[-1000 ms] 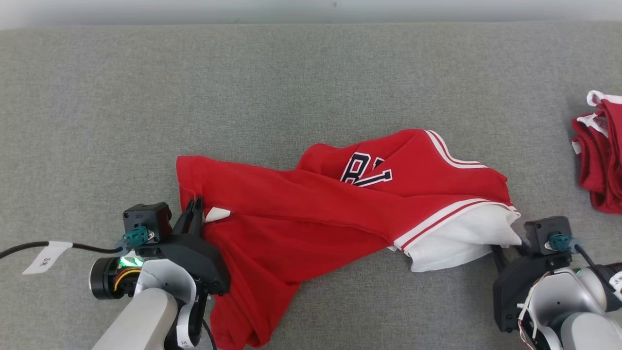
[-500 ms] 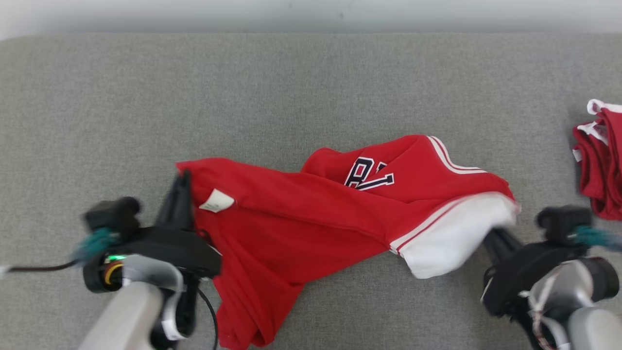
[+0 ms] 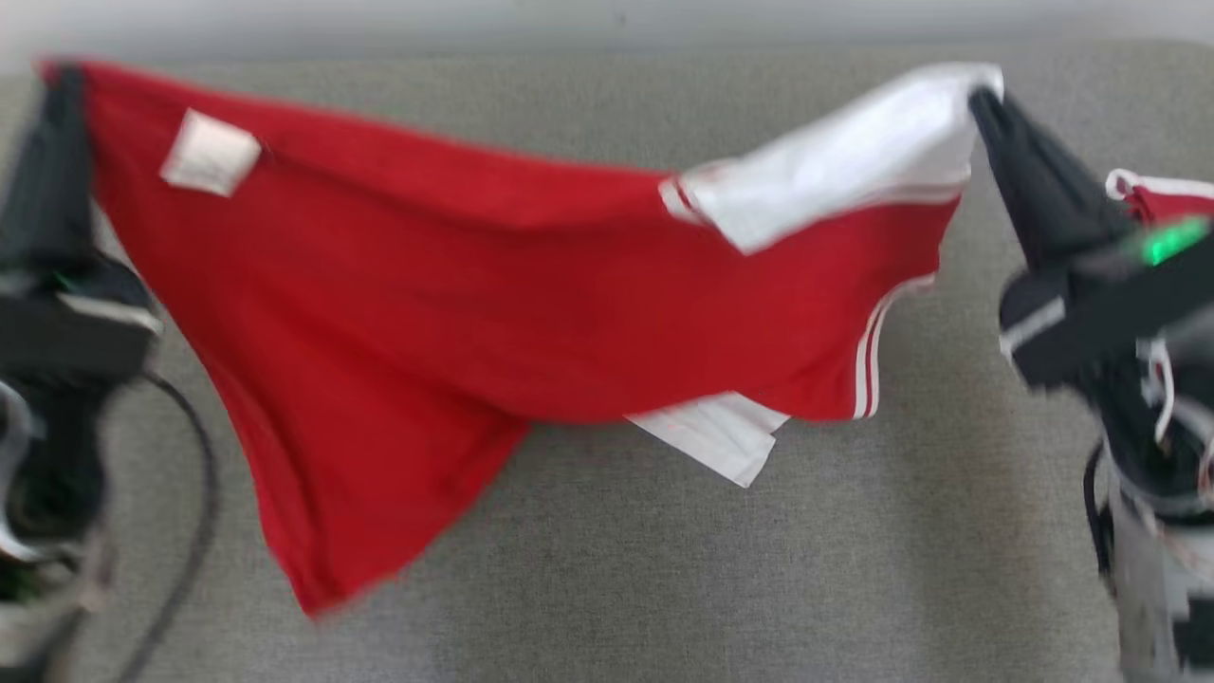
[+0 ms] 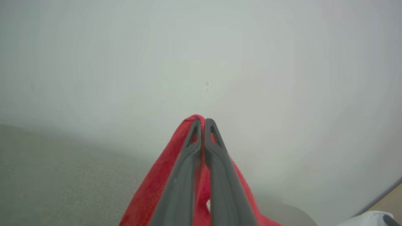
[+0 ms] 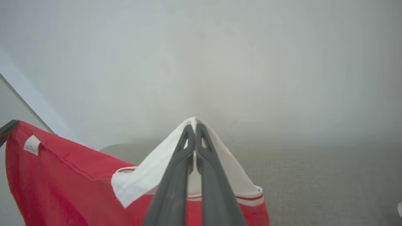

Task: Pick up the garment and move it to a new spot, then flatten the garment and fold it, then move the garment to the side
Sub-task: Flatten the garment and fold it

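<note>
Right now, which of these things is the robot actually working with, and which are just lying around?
In the job: red garment; left gripper and right gripper, each shut on an edge of it.
Lying about: other red clothing, far right; grey surface beneath.

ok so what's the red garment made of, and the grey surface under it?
The garment looks like a soft matte knit, probably cotton or a cotton blend: it drapes and sags between its two held ends, with no sheen. The white panel seems to be similar cloth, edged with striped trim. The grey surface looks like a woven, flecked upholstery-type fabric, matte; the fibre can't be told.
</note>
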